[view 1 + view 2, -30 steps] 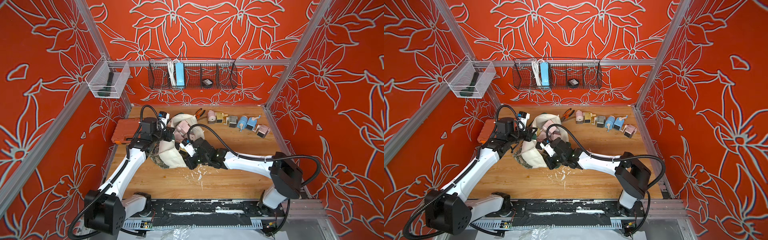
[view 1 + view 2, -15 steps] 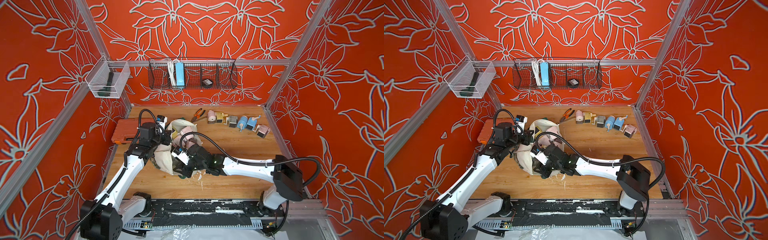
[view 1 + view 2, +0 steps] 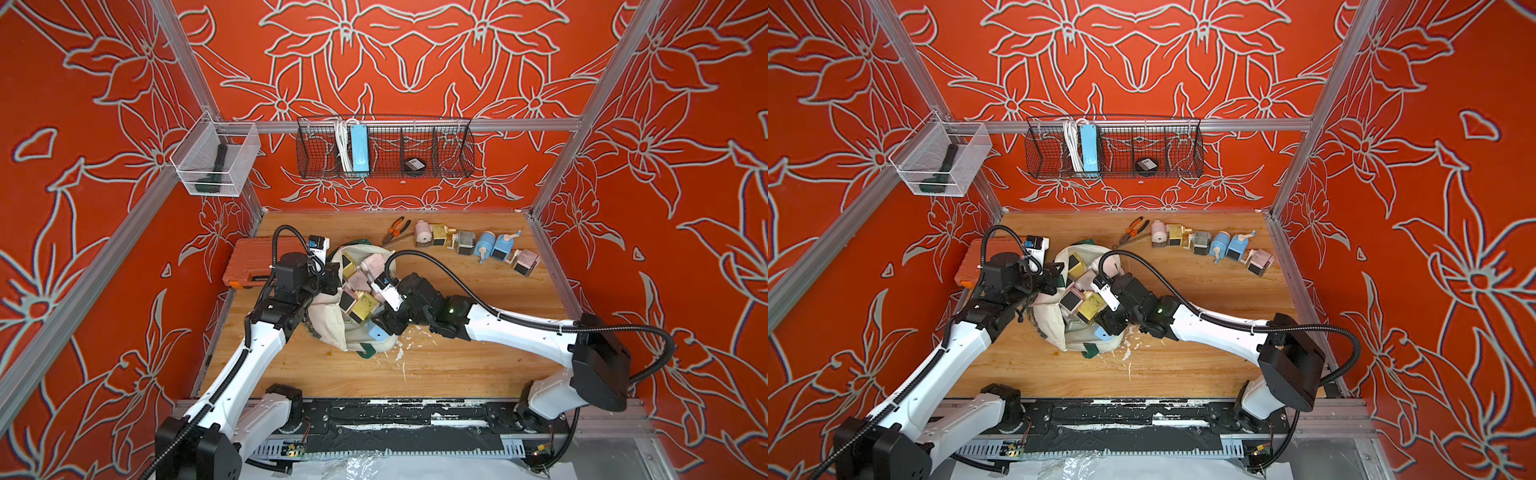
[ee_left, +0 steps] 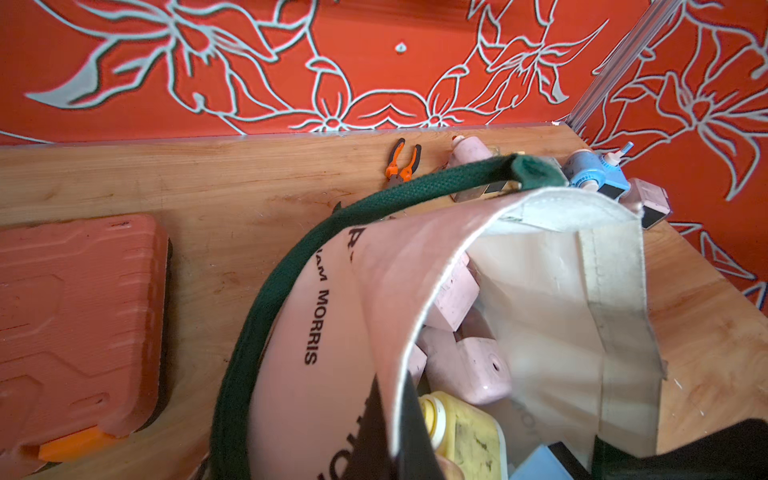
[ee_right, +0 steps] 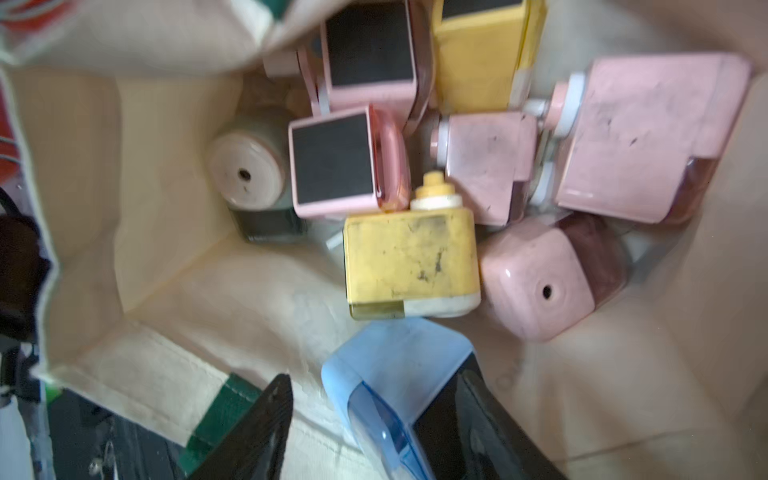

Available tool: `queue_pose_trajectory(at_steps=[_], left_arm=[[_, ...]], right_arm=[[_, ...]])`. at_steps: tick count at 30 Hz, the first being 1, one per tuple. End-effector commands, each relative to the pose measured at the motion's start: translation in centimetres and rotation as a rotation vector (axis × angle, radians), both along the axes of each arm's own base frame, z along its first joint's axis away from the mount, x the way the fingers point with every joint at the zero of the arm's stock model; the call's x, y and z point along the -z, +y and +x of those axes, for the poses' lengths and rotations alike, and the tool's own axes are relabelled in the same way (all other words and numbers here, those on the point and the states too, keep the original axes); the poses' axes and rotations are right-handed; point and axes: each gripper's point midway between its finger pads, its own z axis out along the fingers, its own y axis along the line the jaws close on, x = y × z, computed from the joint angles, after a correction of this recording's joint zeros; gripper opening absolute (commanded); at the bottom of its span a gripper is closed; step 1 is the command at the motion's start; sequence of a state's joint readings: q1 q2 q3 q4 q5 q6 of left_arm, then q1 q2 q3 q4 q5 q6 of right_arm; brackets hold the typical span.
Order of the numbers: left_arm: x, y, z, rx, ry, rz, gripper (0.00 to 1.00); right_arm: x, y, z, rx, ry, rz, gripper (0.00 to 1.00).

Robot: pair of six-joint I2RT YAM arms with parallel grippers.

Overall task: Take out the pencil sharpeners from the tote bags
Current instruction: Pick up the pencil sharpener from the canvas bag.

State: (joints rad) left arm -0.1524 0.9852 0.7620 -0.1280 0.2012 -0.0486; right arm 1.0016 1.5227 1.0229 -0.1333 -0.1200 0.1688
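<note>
A cream tote bag [image 3: 328,320] with green straps lies open on the wooden table in both top views. Several pink and yellow pencil sharpeners [image 5: 409,262] fill it. My left gripper [image 4: 399,399] is shut on the bag's rim at its left side and holds the mouth up. My right gripper [image 5: 376,376] is open at the near end of the mouth. A blue sharpener [image 5: 386,357] sits between its fingers, against one of them. The other finger rests on the bag's rim. Several more sharpeners [image 3: 478,245] stand in a row at the back right.
An orange tool case [image 3: 249,262] lies left of the bag, by the left wall. Orange-handled pliers [image 3: 397,228] lie behind the bag. A wire basket [image 3: 384,149] and a clear bin [image 3: 216,160] hang on the walls. White flecks [image 3: 401,353] dot the table in front of the bag.
My right gripper's jaws have spread from nearly shut, and it has moved slightly right and back at the near end of the bag's mouth. The left gripper and the bag have shifted slightly toward the front.
</note>
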Motion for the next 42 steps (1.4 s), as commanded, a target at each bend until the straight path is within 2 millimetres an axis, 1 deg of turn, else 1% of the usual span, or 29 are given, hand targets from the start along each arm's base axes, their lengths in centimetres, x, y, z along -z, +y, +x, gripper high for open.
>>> queue_pose_trajectory(at_steps=[1, 3, 5, 7, 8, 9, 11, 12, 13, 14, 16, 17, 18, 20, 22, 27, 29, 35, 38, 42], left_arm=[[-1.1, 0.4, 0.1, -0.025, -0.04, 0.002, 0.0], [-0.9, 0.3, 0.1, -0.024, -0.035, 0.002, 0.0], [-0.9, 0.2, 0.1, -0.02, -0.032, -0.001, 0.0], [-0.9, 0.4, 0.2, -0.032, -0.03, -0.002, 0.0], [-0.9, 0.4, 0.2, -0.034, -0.031, -0.003, 0.0], [-0.9, 0.4, 0.2, -0.036, -0.03, -0.005, 0.0], [-0.9, 0.2, 0.2, -0.028, -0.027, -0.013, 0.0], [-0.9, 0.1, 0.1, -0.025, -0.024, -0.015, 0.0], [-0.8, 0.0, 0.1, -0.021, -0.023, -0.015, 0.0], [-0.8, -0.1, 0.1, -0.021, -0.023, -0.015, 0.0], [-1.0, -0.1, 0.0, -0.021, -0.029, -0.015, 0.0], [-1.1, -0.1, 0.0, -0.02, -0.03, -0.016, 0.0], [-1.0, -0.1, 0.0, -0.02, -0.03, -0.015, 0.0], [-1.0, -0.2, -0.1, -0.015, -0.029, -0.013, 0.0], [-0.9, -0.2, -0.1, -0.013, -0.027, -0.011, 0.0], [-0.9, -0.4, -0.2, -0.009, -0.029, 0.0, 0.0], [-0.9, -0.4, -0.2, -0.011, -0.032, 0.003, 0.0], [-0.7, -0.6, -0.2, -0.006, -0.024, 0.007, 0.0], [-0.7, -0.7, -0.2, -0.002, -0.024, 0.007, 0.0], [-0.7, -0.9, -0.3, 0.003, -0.024, 0.012, 0.0]], right_arm=[[0.6, -0.7, -1.6, -0.093, -0.046, -0.081, 0.67], [0.0, -0.9, -1.8, -0.128, -0.103, -0.117, 0.67], [-1.1, -0.9, -1.9, -0.157, -0.169, -0.107, 0.68], [-1.6, -0.8, -2.1, -0.207, -0.232, -0.09, 0.7], [-1.8, -0.8, -2.0, -0.206, -0.247, -0.092, 0.71], [-2.2, -1.1, -1.4, -0.153, -0.241, -0.096, 0.73], [-3.0, -1.7, -0.4, 0.005, -0.155, -0.093, 0.74], [-3.1, -1.8, -0.3, 0.074, -0.088, -0.075, 0.74], [-3.0, -1.5, -0.9, 0.12, 0.02, -0.037, 0.73], [-2.9, -1.1, -1.5, 0.129, 0.088, -0.011, 0.71], [-2.2, -0.3, -2.7, 0.19, 0.251, 0.049, 0.68], [-1.9, -0.2, -3.0, 0.216, 0.293, 0.067, 0.68], [-1.3, -0.5, -2.8, 0.275, 0.318, 0.069, 0.67], [-0.2, -1.4, -2.1, 0.381, 0.336, 0.059, 0.68], [0.5, -1.9, -1.9, 0.42, 0.339, 0.045, 0.69], [1.5, -3.0, -0.9, 0.521, 0.335, 0.007, 0.71], [1.8, -3.2, -0.7, 0.545, 0.349, 0.006, 0.72], [3.6, -3.3, -0.4, 0.594, 0.397, -0.031, 0.72], [4.5, -2.9, -0.1, 0.609, 0.447, -0.007, 0.72], [5.5, -3.1, 0.1, 0.643, 0.482, -0.009, 0.72]])
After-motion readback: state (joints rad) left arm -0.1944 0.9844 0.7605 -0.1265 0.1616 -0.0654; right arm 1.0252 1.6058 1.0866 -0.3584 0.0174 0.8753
